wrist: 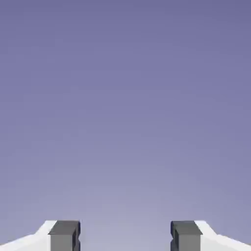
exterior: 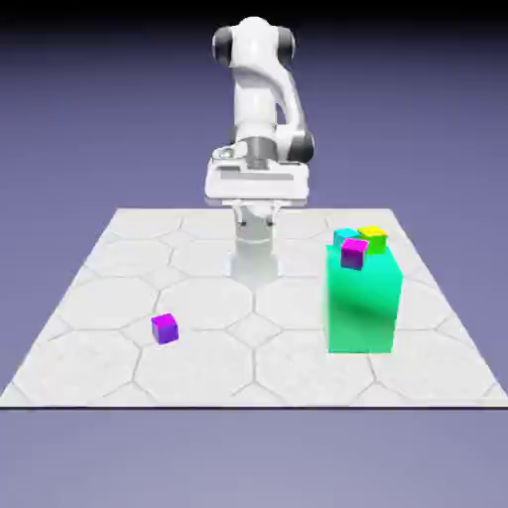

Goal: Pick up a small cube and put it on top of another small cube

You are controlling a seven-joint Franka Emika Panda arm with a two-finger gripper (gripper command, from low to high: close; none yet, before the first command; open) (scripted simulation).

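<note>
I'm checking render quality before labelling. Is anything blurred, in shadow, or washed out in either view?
Exterior view: sharp enough, evenly lit; the green block has soft, smeared edges and a dark diagonal band on its front; the purple cube casts almost no shadow. Hand view: only plain backdrop, fading paler downward, with both grey fingertips crisp and apart.

tool (wrist: 125, 236) fingertips cut off at bottom edge

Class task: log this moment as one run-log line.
hand: open, empty, aimed at backdrop | violet cube: on table, untouched | magenta cube: on green block | stacking: not started
</note>
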